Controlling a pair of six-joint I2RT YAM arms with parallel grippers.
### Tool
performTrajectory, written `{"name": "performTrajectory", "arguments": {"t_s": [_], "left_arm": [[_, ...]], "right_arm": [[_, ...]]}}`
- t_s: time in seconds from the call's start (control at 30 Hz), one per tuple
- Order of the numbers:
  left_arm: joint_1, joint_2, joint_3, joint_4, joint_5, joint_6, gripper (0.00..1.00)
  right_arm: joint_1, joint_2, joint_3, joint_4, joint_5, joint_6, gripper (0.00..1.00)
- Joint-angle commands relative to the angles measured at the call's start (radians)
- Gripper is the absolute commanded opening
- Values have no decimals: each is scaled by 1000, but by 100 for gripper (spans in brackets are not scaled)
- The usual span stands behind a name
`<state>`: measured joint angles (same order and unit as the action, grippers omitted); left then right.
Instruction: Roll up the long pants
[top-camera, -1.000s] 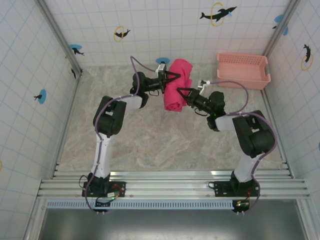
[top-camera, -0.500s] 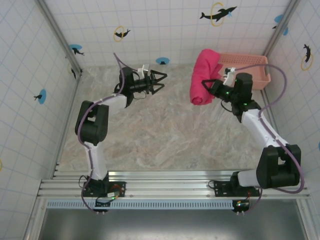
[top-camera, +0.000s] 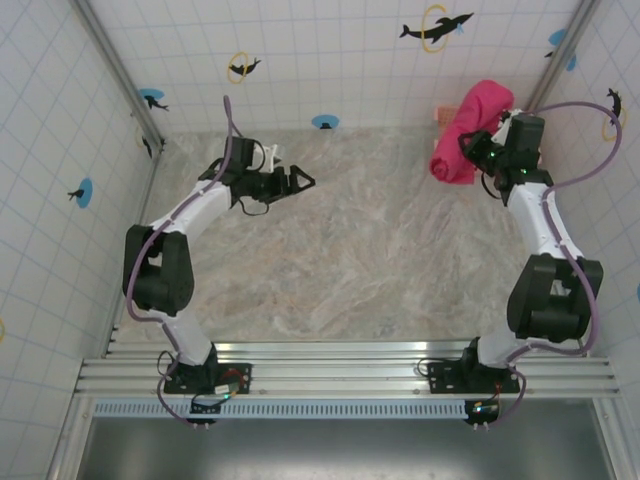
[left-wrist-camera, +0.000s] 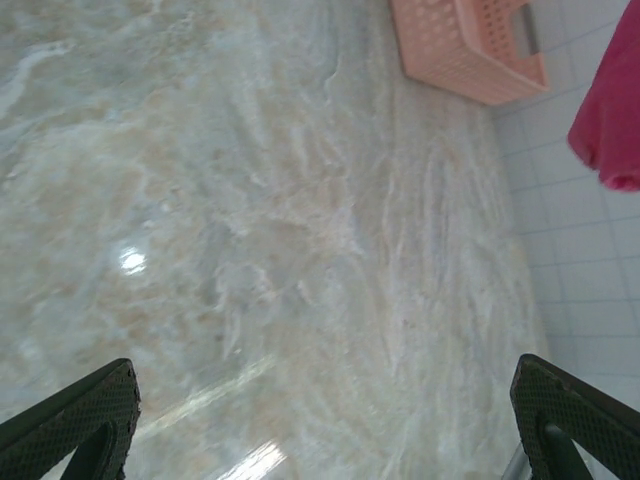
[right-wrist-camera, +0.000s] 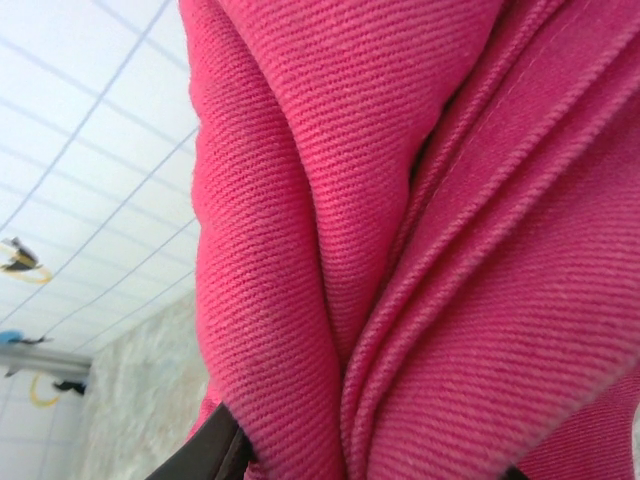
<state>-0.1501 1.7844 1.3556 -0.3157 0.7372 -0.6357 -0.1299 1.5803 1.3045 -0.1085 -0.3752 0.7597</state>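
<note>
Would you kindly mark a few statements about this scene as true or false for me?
1. A basket stands on the table by the wall. True.
2. The right hand grips the pants. True.
3. The left hand is shut on cloth. False: it is open and empty.
4. The pants lie flat on the table. False: they are bundled and held up in the air.
</note>
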Motion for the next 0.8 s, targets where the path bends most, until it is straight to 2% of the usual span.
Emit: {"name": "performTrajectory", "arguments": {"t_s": [0.0,0.03,0.13,0.4,0.53,0.67,0.77], "left_arm": [[15,-51,-57,-127,-49,111,97],[14,-59,-70,-131,-48,113,97],[15,-68,-85,-167,-48,133,97],[17,-44,-38,-266,-49,171,97],[18,-14,-3,-311,-46,179,97],[17,18,19,-338,-31,181,97],[16,54,58,-368,-34,193,97]], "right_arm": [[-8,50,100,198,50,-16,0],[-11,70,109,212,94,-13,0],[-34,156,139,301,109,33,0],[-81,437,205,732,142,224,0],[-88,606,262,968,185,368,0],[-92,772,302,1185,293,523,0],[-88,851,316,1262,378,585,0]]}}
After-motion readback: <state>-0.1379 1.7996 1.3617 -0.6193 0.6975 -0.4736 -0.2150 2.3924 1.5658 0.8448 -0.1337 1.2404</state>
